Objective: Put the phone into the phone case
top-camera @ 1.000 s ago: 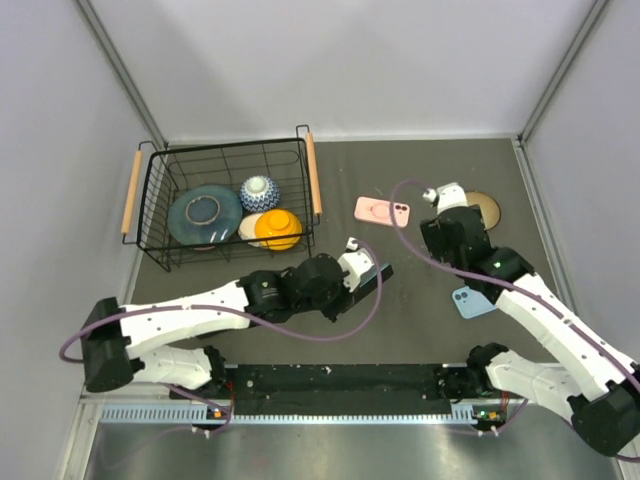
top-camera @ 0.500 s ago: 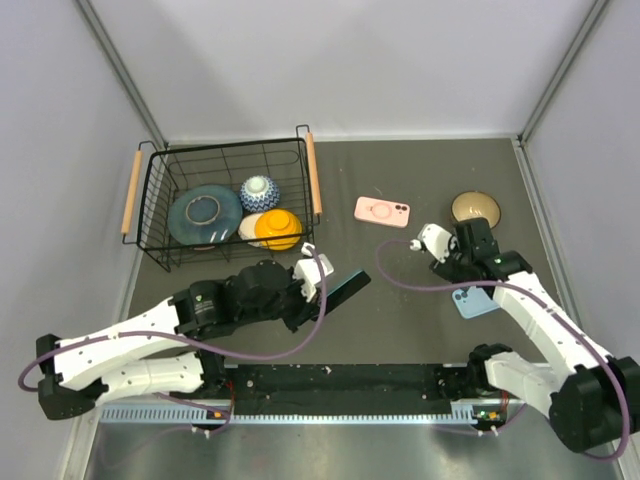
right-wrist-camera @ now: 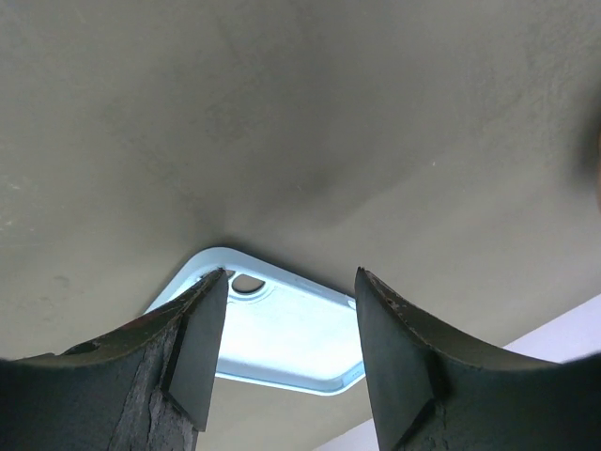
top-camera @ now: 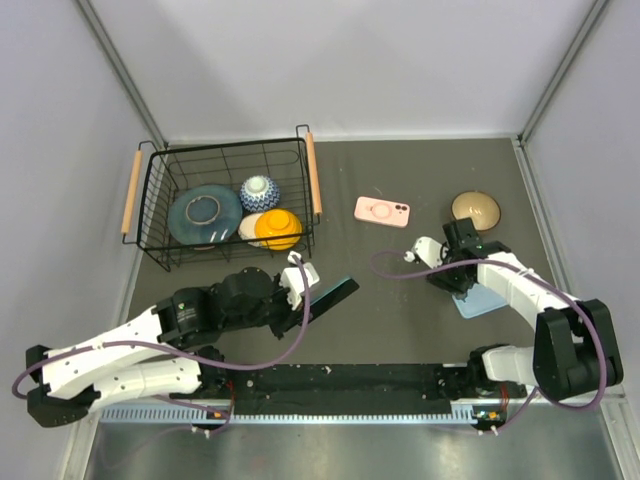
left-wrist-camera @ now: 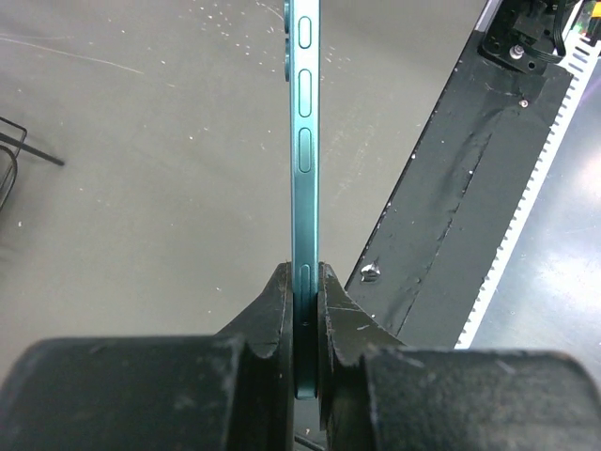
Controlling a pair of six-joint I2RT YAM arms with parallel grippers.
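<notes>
The phone (top-camera: 334,295) is teal and slim. My left gripper (top-camera: 314,302) is shut on it and holds it above the table, near the middle front. In the left wrist view the phone (left-wrist-camera: 302,141) stands on edge between the fingers, and the gripper (left-wrist-camera: 304,282) clamps its lower end. The pink phone case (top-camera: 382,211) lies flat with its back up at the centre back, apart from both grippers. My right gripper (top-camera: 460,282) is open and empty, low over a light blue case (top-camera: 484,301). In the right wrist view that case (right-wrist-camera: 282,329) lies between the open fingers of the gripper (right-wrist-camera: 291,282).
A black wire basket (top-camera: 150,190) with wooden handles holds several dishes at the back left. A brown bowl (top-camera: 476,208) sits at the back right. A black strip (left-wrist-camera: 451,216) and a toothed rail run along the table's front edge.
My left arm has pulled back to the lower left with the phone in it. My right gripper has come back from near the pink case and now hangs over the light blue case.
</notes>
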